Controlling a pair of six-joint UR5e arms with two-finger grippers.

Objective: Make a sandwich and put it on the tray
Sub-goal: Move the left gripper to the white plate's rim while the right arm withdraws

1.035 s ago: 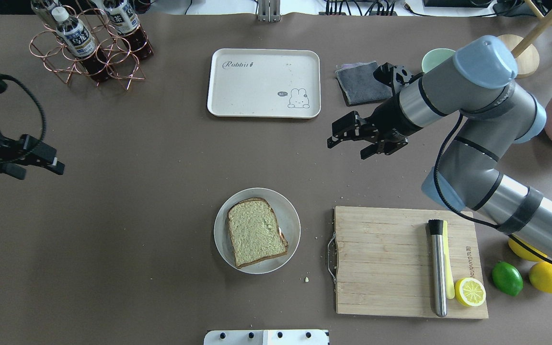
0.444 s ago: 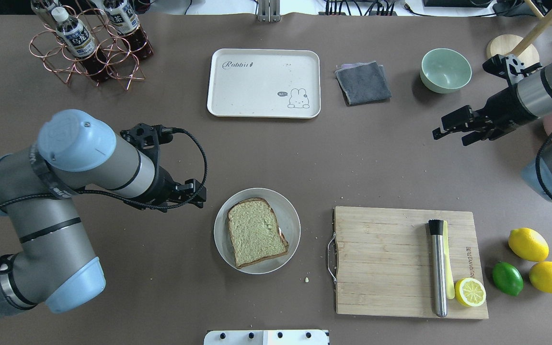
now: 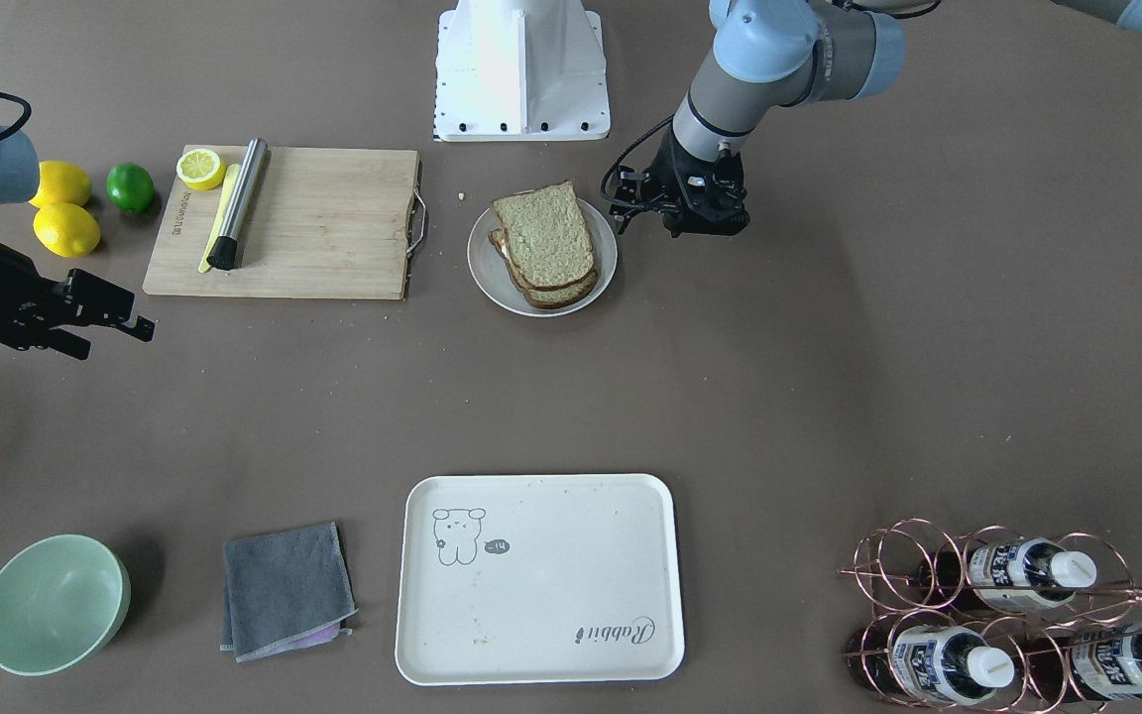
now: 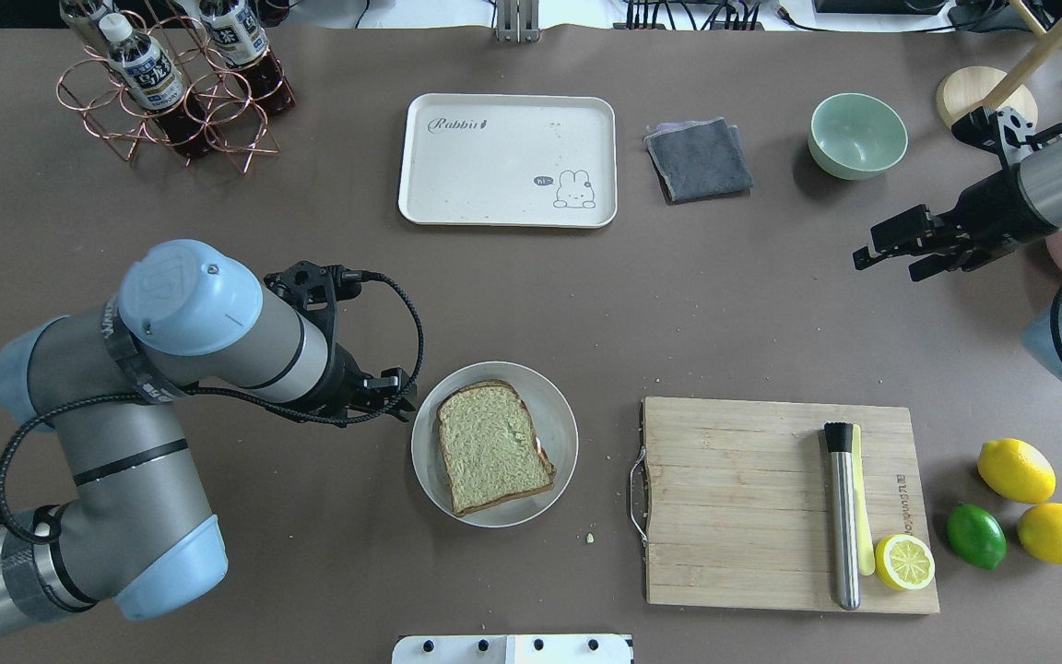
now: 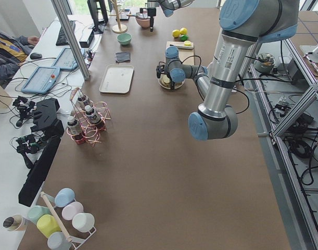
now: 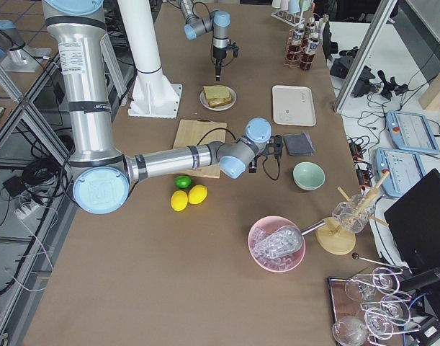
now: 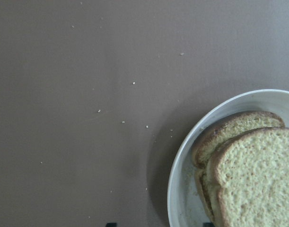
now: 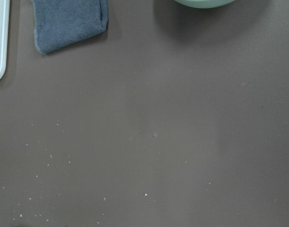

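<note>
The sandwich [image 4: 492, 449], two brown-crusted slices with a bit of white egg at the edge, lies on a round white plate [image 4: 561, 412] at the table's middle front. It also shows in the front view [image 3: 544, 236] and the left wrist view [image 7: 250, 170]. The cream tray [image 4: 494, 175] with the "Rabbit" word sits bare at the far middle, also in the front view [image 3: 551, 585]. My left gripper [image 4: 407, 398] is open and empty, just left of the plate's rim. My right gripper [image 4: 886, 266] is open and empty, over bare table far to the right.
A wooden cutting board [image 4: 743, 498] with a steel muddler [image 4: 843, 516] and a lemon half [image 4: 904, 562] lies right of the plate. Lemons and a lime [image 4: 975, 535] are beyond it. A grey cloth [image 4: 699, 159], a green bowl [image 4: 858, 136] and a bottle rack [image 4: 171, 88] stand at the back.
My left arm has swung in from the left edge to the plate's left rim. My right arm has pulled back from the table's middle to the far right.
</note>
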